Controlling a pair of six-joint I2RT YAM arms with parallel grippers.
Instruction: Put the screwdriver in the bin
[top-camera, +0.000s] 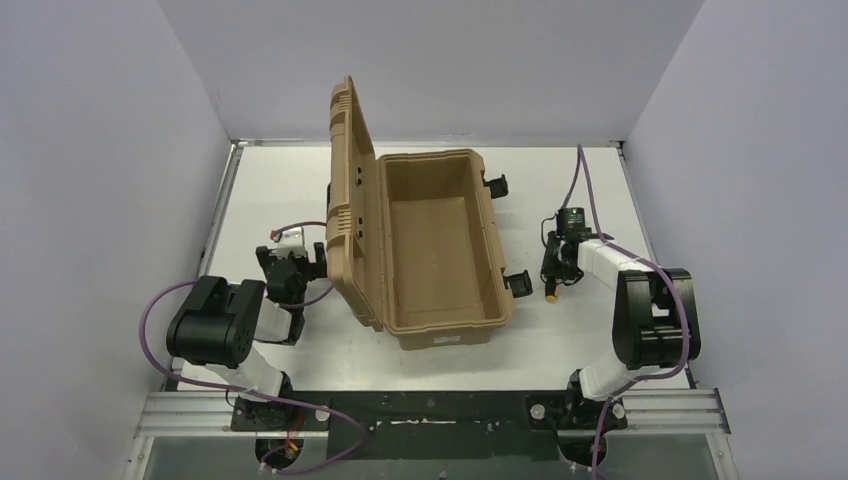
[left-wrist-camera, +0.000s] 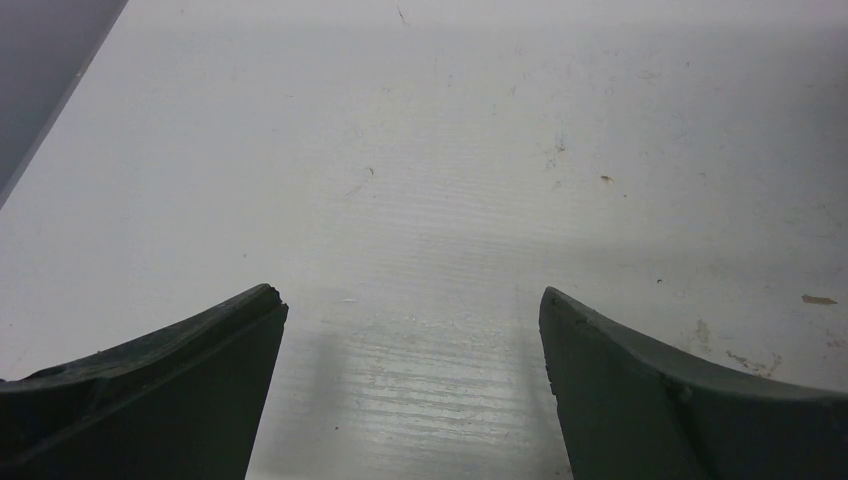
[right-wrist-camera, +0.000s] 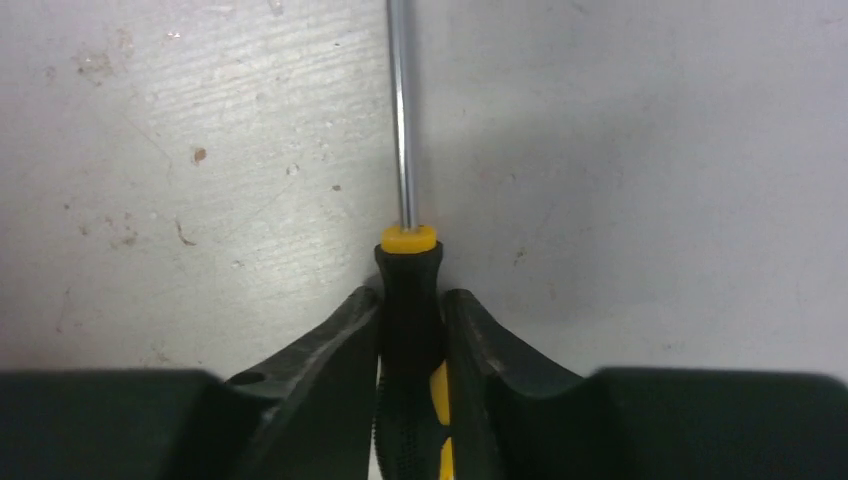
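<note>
The white desk (top-camera: 280, 190) carried the tan bin (top-camera: 450, 330) at its middle, long axis running from the far edge toward the near edge. The ribbed lid (top-camera: 350, 200) stood upright along the bin's left side, and the inside lay open to the overhead camera. Two black latches (top-camera: 520, 282) hung on the bin's right wall, and a small white label (top-camera: 448, 340) sat on the end facing the near edge.

The left arm (top-camera: 225, 330) was folded near the near-left corner, just left of the lid. The left gripper (left-wrist-camera: 410, 296) was spread wide over bare desk, with nothing between its fingers (left-wrist-camera: 180, 370).

The right arm (top-camera: 650, 320) reached from the near-right corner toward the strip between the bin and the right edge. There the right gripper (right-wrist-camera: 410, 300) was closed narrowly on the black handle of the screwdriver (right-wrist-camera: 408, 285), both fingers touching it. The yellow collar and grey shaft pointed away from the wrist. The screwdriver was outside the bin, just right of the nearer latch and low over the desk. Whether it touched the surface could not be told.
</note>
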